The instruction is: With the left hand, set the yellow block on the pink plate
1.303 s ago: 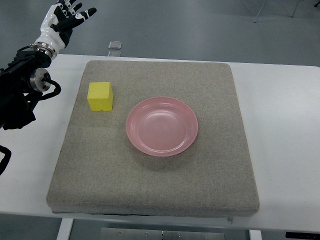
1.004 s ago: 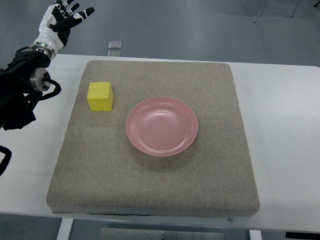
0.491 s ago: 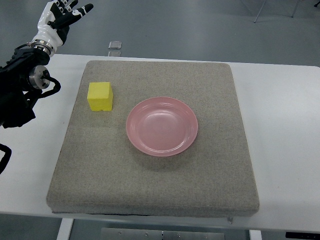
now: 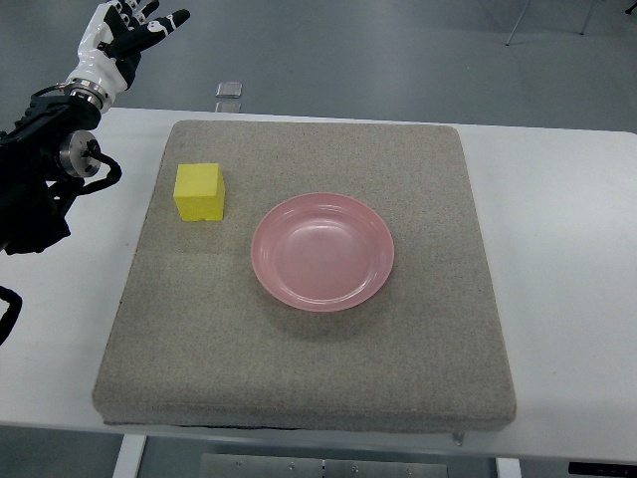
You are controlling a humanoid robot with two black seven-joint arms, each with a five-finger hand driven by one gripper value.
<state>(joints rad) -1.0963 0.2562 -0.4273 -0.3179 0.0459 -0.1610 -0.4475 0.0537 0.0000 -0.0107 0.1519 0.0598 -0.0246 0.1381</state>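
A yellow block (image 4: 200, 191) sits on the grey mat (image 4: 299, 378), near its left edge. A pink plate (image 4: 322, 251) lies empty at the middle of the mat, to the right of the block. My left hand (image 4: 121, 35) is at the top left corner, beyond the table's far edge, well above and left of the block. Its fingers are spread and hold nothing. My left arm (image 4: 40, 169) is black and runs down the left edge. The right arm is out of view.
The mat lies on a white table (image 4: 567, 249). A small grey object (image 4: 229, 90) lies on the floor beyond the table's far edge.
My left hand has shifted slightly up and left at the top corner, fingers still spread. The block and plate have not moved.
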